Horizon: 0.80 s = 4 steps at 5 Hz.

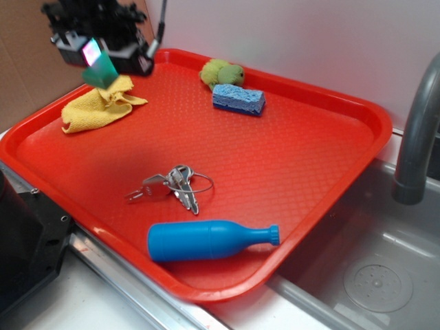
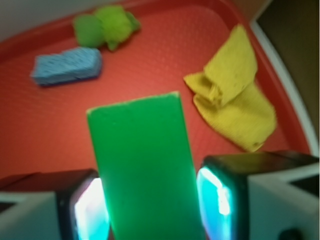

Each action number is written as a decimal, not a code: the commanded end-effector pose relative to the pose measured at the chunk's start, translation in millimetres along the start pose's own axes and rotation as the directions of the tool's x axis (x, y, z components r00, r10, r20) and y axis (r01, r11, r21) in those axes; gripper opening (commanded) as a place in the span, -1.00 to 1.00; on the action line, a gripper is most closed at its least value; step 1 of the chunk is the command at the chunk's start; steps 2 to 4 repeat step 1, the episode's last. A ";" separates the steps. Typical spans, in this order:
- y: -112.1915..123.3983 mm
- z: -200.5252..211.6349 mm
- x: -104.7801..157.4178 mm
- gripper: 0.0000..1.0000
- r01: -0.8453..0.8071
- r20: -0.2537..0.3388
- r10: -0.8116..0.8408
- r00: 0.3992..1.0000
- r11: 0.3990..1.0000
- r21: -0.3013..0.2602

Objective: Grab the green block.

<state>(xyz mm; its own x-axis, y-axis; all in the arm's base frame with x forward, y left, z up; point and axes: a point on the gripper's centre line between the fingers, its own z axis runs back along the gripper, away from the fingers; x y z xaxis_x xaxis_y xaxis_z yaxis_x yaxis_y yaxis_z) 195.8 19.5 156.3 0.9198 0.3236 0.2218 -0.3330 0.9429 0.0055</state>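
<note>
The green block [image 2: 142, 165] fills the middle of the wrist view, a flat-faced green slab held between my two glowing pads [image 2: 217, 200]. In the exterior view the block [image 1: 102, 71] hangs in the air at the far left of the red tray [image 1: 289, 165], above the yellow cloth [image 1: 100, 106]. My gripper [image 1: 103, 65] is shut on it, with its black body above and behind. The block's lower end pokes out below the fingers.
A blue sponge [image 1: 238, 99] and a fuzzy yellow-green lump [image 1: 221, 72] lie at the tray's back. A bunch of keys [image 1: 172, 187] lies mid-tray, and a blue plastic bottle [image 1: 206, 240] lies near the front edge. A grey faucet [image 1: 419, 130] and sink stand to the right.
</note>
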 end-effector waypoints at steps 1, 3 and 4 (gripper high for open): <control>8.4 88.2 28.4 -1.00 -0.031 0.013 0.031 0.999 1.000 0.003; 8.4 88.2 28.4 -1.00 -0.031 0.013 0.031 0.999 1.000 0.003; 8.4 88.2 28.4 -1.00 -0.031 0.013 0.031 0.999 1.000 0.003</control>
